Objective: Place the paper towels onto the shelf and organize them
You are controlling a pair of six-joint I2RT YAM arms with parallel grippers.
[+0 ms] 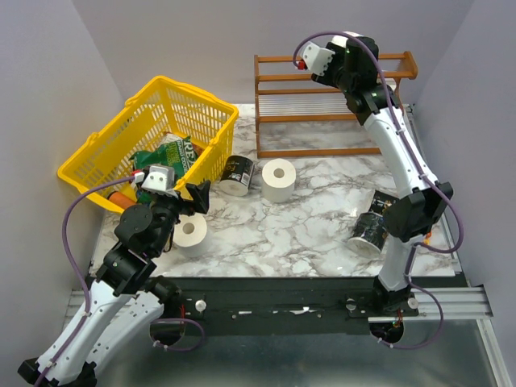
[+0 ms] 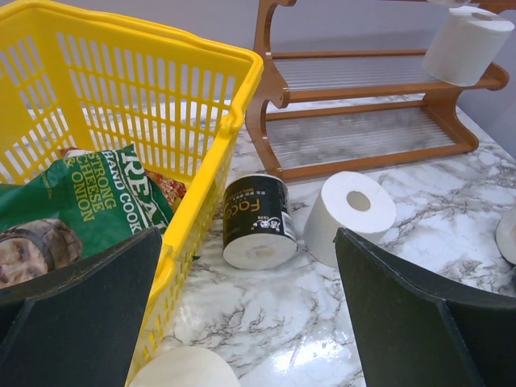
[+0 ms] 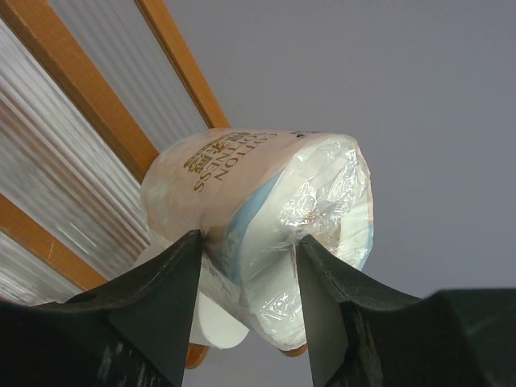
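Observation:
My right gripper [image 3: 250, 242] is opening, about half open, at a plastic-wrapped paper towel roll [image 3: 266, 201] at the right end of the reddish-brown shelf's [image 1: 334, 105] top tier. From the left wrist view this roll [image 2: 468, 44] sits against the top rail. My left gripper [image 1: 196, 197] is open and empty, high above a bare white roll [image 1: 192, 234] by the basket. A second bare roll [image 1: 279, 179] stands mid-table, and it also shows in the left wrist view [image 2: 351, 214]. A black-wrapped roll [image 1: 238, 175] lies beside it.
A yellow plastic basket [image 1: 105, 153] holding a green snack packet [image 1: 169, 153] stands at the left, touching my left finger's side. Another black-wrapped roll [image 1: 371, 228] lies at the right, partly behind my right arm. Grey walls close in on three sides.

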